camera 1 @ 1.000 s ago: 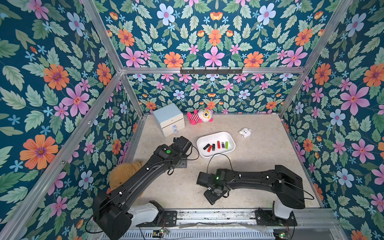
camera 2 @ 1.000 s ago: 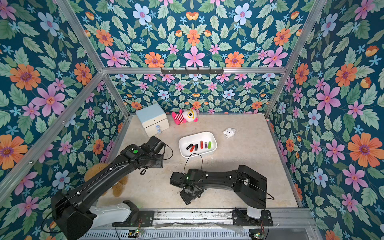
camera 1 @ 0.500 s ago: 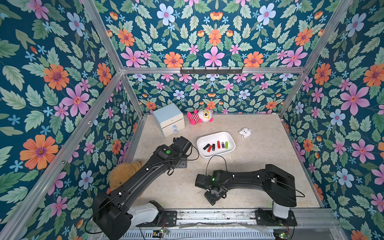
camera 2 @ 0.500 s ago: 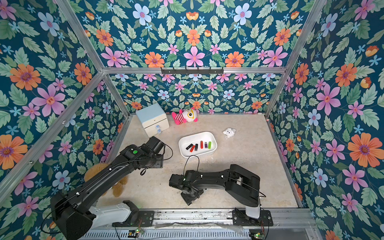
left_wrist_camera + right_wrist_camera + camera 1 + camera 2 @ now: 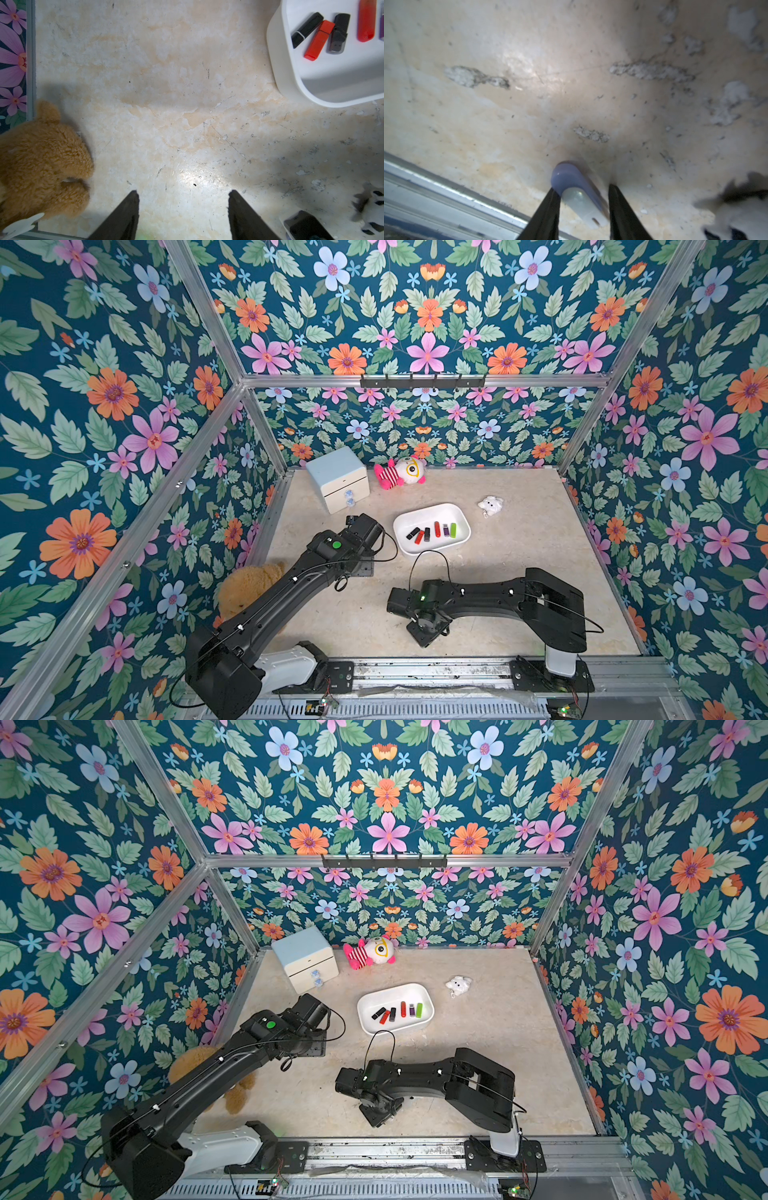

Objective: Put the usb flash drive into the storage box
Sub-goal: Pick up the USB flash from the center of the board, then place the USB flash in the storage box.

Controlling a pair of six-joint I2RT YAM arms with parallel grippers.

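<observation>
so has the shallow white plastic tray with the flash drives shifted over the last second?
No. The shallow white plastic tray keeps the same spot and angle relative to the pale-blue-topped drawer cabinet in both top views.

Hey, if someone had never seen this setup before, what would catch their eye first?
The loud floral walls all round the workspace come first. Next is the white storage box mid-table, with a row of coloured flash drives inside. In the right wrist view, a lavender-and-white flash drive sits between the jaws of the right gripper.
</observation>
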